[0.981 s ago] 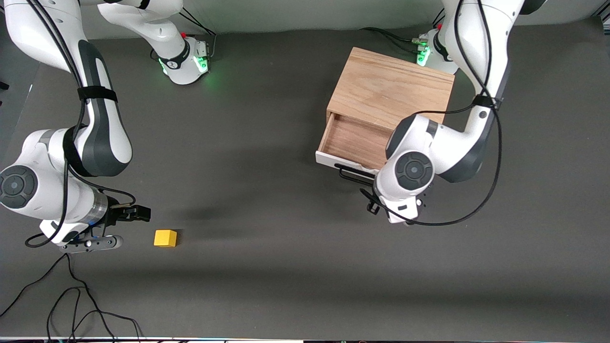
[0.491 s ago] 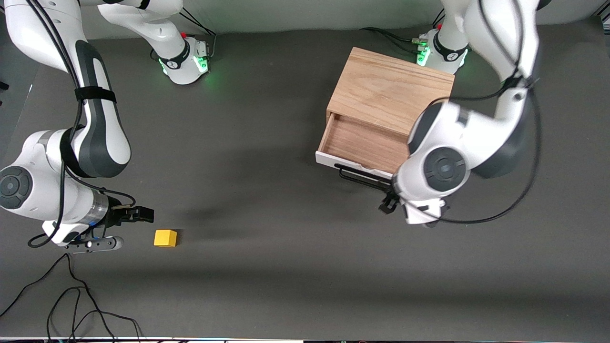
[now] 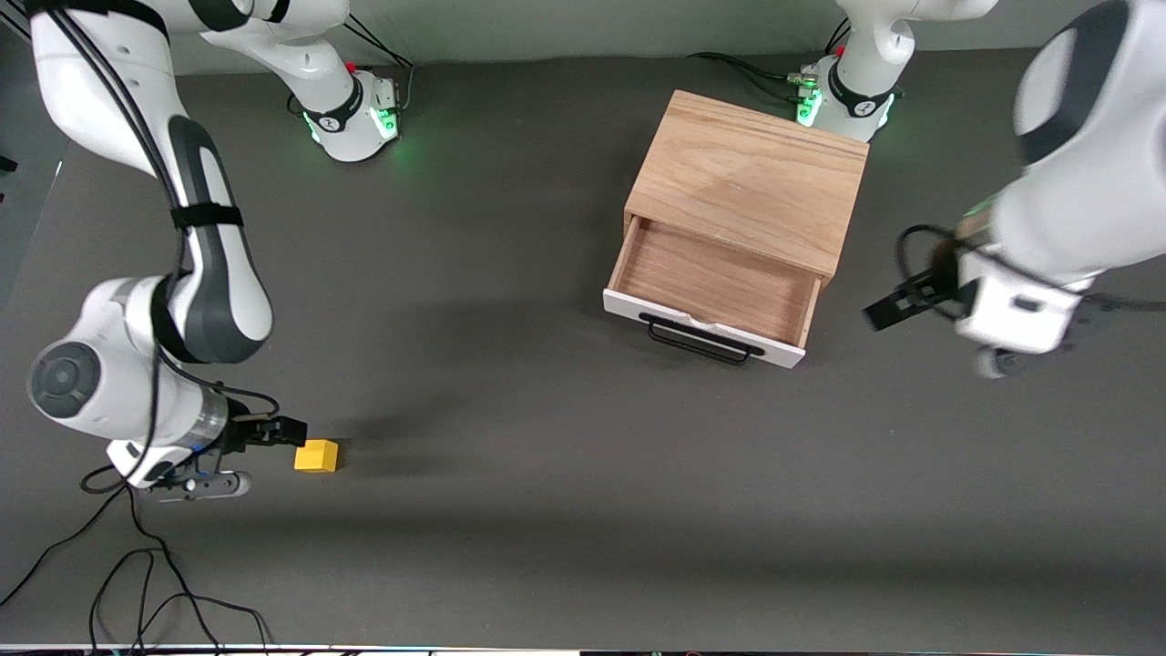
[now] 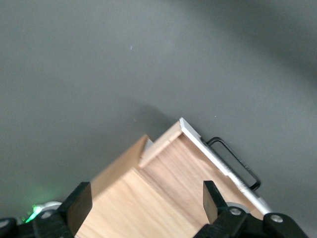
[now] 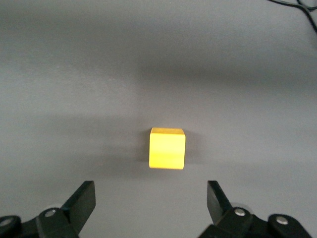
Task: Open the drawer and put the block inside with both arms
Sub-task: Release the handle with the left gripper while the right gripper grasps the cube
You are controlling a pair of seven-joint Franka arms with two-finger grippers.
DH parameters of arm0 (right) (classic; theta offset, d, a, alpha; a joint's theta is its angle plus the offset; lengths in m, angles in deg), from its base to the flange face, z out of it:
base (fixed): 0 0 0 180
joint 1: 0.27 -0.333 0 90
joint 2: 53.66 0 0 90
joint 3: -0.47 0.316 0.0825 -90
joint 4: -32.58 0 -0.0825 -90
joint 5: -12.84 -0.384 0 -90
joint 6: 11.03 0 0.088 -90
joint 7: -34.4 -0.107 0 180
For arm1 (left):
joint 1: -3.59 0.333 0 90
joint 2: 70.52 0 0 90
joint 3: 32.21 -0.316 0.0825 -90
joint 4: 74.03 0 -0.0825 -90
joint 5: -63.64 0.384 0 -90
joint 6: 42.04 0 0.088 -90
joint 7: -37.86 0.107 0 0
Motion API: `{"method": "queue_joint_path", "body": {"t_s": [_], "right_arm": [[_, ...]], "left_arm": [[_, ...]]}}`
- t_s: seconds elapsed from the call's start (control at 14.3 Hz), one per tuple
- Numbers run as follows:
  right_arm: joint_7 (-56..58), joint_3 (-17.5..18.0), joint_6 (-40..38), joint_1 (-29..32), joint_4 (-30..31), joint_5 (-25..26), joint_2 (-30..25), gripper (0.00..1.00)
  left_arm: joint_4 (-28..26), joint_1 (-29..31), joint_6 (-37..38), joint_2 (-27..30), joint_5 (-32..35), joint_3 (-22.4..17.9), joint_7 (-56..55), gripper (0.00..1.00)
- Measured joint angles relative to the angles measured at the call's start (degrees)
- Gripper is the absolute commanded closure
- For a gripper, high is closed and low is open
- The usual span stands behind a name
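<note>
A: How far along is it?

B: The drawer (image 3: pixel 713 293) in the upper right of the front view stands pulled out of its oak cabinet (image 3: pixel 752 180), wood floor bare, black handle (image 3: pixel 700 339) free, so the opening looks done. The block (image 3: pixel 316 456) sits on the bench (image 3: pixel 547 510) at lower left, not yet picked up

A: And the end effectors?

B: The left end effector (image 3: pixel 897 305) hangs over the bench at right, spread wide, empty. The right end effector (image 3: pixel 264 451) is just beside the block, fingers wide, gripping nothing

A: The block itself?

B: A small bright yellow cube with crisp edges, lying flat, centred between the fingers in the right wrist view (image 5: pixel 167 148)
</note>
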Motion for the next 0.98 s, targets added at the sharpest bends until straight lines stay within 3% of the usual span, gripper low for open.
{"method": "queue_joint_path", "body": {"t_s": [0.21, 0.35, 0.84, 0.91, 0.98], "right_arm": [[0.0, 0.0, 2.07, 0.03, -0.02, 0.0, 2.81, 0.0], [0.0, -0.01, 2.38, 0.14, -0.03, 0.0, 3.66, 0.0], [0.02, 0.0, 10.33, 1.14, 0.08, -0.01, 11.27, 0.0], [0.02, 0.08, 11.25, 1.13, 0.03, -0.04, 12.41, 0.02], [0.02, 0.16, 11.83, 1.11, 0.01, -0.07, 13.2, 0.12]], "left_arm": [[-1.19, 6.14, -2.69, 1.25, 0.13, -0.11, 20.27, 0.0], [-3.12, 9.48, -5.03, 1.94, 0.12, -0.14, 27.58, 0.0], [-11.18, 9.22, -7.81, 7.11, 0.11, 1.33, 27.18, 0.01], [-11.47, 9.04, -7.78, 7.29, 0.11, 1.44, 26.83, 0.02], [-11.5, 8.77, -7.76, 7.31, 0.11, 1.47, 26.61, 0.02]]}}
